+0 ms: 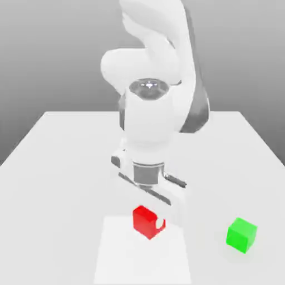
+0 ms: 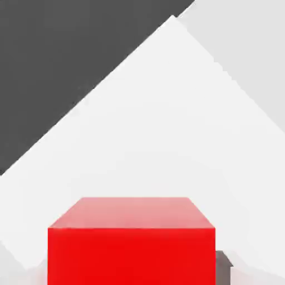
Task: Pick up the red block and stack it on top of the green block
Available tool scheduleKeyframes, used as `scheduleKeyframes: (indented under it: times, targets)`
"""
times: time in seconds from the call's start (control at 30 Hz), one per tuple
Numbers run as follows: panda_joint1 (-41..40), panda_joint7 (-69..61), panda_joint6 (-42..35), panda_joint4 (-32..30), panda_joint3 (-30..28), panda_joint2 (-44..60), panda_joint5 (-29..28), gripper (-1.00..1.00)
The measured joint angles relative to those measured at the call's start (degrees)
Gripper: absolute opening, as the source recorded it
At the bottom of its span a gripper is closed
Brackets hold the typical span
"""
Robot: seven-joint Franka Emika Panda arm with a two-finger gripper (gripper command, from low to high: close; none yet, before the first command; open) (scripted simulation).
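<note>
We see the red block (image 1: 146,222) held in the jaws, which are closed on its sides, at the near part of the table (image 1: 50,183), by the far edge of a pale rectangular patch (image 1: 139,256). We cannot tell whether the block touches the surface. The white arm (image 1: 149,119) reaches down over it. We find the green block (image 1: 241,235) well apart, toward the exterior view's right and slightly nearer, sitting beyond the patch's right edge.
</note>
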Motion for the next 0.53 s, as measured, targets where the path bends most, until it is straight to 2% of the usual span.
scheduleKeyframes:
  times: [0.23, 0.4, 0.43, 0.53]
  targets:
    - [13.30, -0.58, -4.18, 4.24, 7.10, 0.09, -0.93, -1.00]
    - [15.20, 3.71, 3.37, 5.16, 4.51, 8.91, -7.02, -1.00]
    - [15.47, 4.25, 4.41, 5.22, 4.10, 10.05, -7.79, 1.00]
    - [15.47, 4.25, 4.41, 5.22, 4.10, 10.05, -7.79, 1.00]
